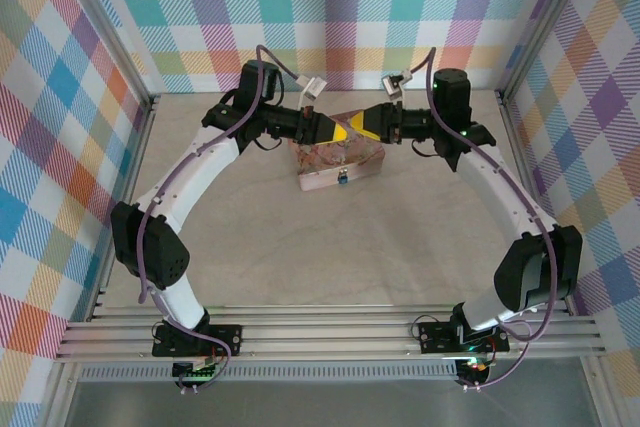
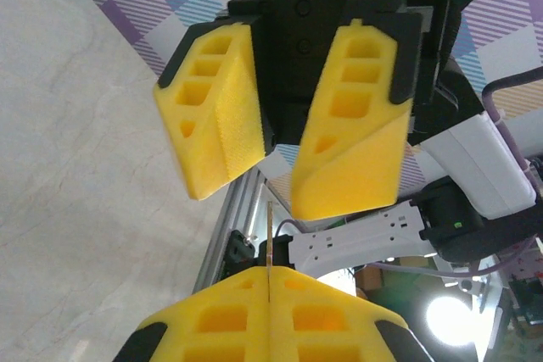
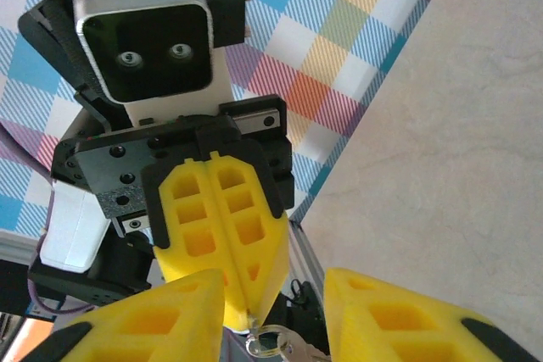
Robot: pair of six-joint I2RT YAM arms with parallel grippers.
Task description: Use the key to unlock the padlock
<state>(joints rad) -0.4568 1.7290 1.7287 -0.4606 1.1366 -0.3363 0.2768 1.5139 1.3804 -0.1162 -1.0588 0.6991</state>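
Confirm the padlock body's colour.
Blue. The padlock sits at the front of the pink floral tin; the top external view shows it best.

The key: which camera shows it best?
The left wrist view: the key sticks up thin from the shut left gripper. The right wrist view catches a shiny bit of it low down. From the top view it is too small to make out.

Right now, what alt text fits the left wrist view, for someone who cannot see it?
The left arm's yellow-fingered tool is shut on a thin dull-metal key, whose tip points toward the right arm's open yellow-fingered tool facing it. A pale table lies behind.
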